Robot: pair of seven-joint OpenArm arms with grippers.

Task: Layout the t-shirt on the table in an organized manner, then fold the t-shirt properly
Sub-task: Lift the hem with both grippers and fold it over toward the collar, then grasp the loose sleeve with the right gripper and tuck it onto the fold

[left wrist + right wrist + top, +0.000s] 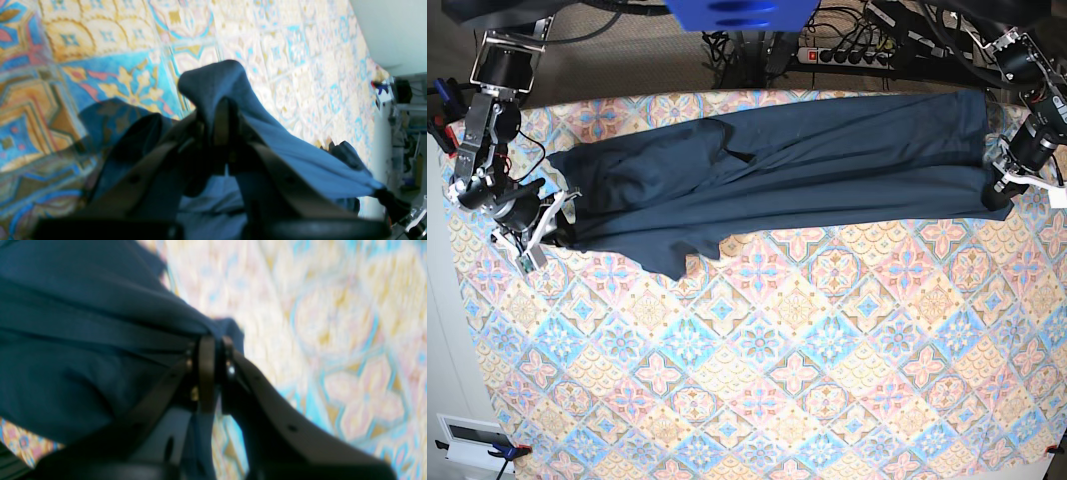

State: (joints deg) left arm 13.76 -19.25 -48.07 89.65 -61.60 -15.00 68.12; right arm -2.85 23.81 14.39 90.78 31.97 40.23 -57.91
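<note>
At the far edge of the desk (pixel 757 400) I've got the t-shirt (pixel 777 165) pulled long betw. both arms. Left gripper (pixel 1005 186) & right gripper (pixel 545 226) each pinch cloth tight. Still laying out; next I'd lower it flat.

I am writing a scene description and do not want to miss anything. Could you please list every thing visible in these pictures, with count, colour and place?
t-shirt: one, dark navy blue, stretched wide across the far part of the table, held at both ends.
table: one, covered by a cloth of pastel blue, pink and cream diamond tiles, fills most of the base view.
power strip: one, dark, with cables, on the floor beyond the far edge of the table.
left gripper: one, dark, shut on the t-shirt, at the right end in the base view.
right gripper: one, dark, shut on the t-shirt, at the left end in the base view.
</note>
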